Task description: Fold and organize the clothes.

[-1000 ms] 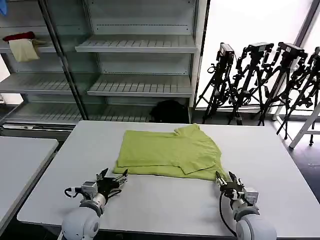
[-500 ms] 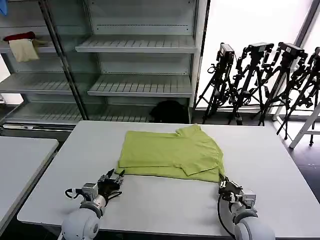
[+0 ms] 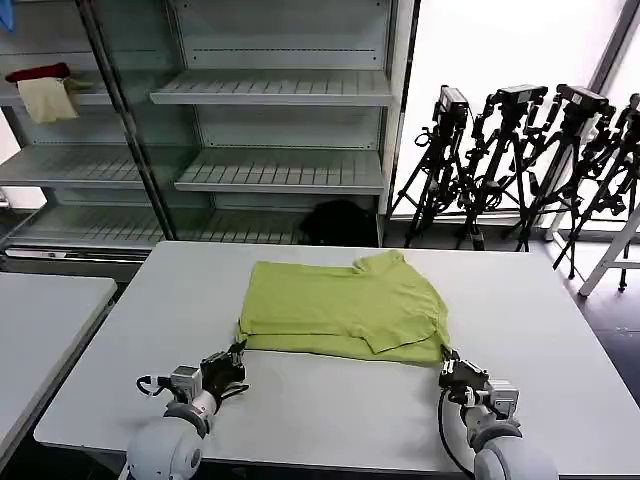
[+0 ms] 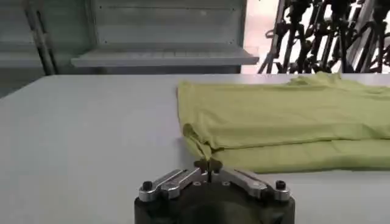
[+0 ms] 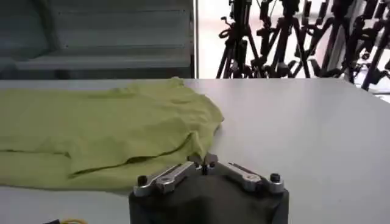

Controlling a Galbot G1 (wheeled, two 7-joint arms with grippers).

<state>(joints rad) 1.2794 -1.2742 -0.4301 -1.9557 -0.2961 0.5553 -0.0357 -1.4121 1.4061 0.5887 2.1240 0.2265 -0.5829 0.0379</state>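
1. The left gripper (image 3: 237, 352) sits low over the near-left part of the white table (image 3: 120, 330), its fingers (image 4: 202, 165) pinched together on the near-left corner of the T-shirt (image 3: 345, 308). Bare tabletop runs from that corner out to the table's left edge.
2. One lime-green T-shirt lies folded in the middle of the table, a flat stack with its long near edge facing the robot and a sleeve flap turned over on the right half. In the left wrist view the fabric (image 4: 286, 119) shows as two layers, the lower one sticking out toward the gripper.
3. The right gripper (image 3: 447, 362) is at the shirt's near-right corner, its fingers (image 5: 209, 161) clenched on the fabric edge (image 5: 103, 131) there. To its right the tabletop is bare up to the right edge, and a bare band also runs behind the shirt to the far edge.
4. Counted: one shirt, two grippers, two arms.
5. A second grey table (image 3: 40, 320) stands just left of the main one with a narrow gap between.
6. Behind stand glass-fronted metal shelves (image 3: 270, 95), with a red cloth (image 3: 38, 73) and a cream cloth (image 3: 47, 100) on an upper left shelf. A dark bundle (image 3: 338, 222) lies on the floor by the shelves, and black tripods (image 3: 520, 160) stand against the bright window at the right.
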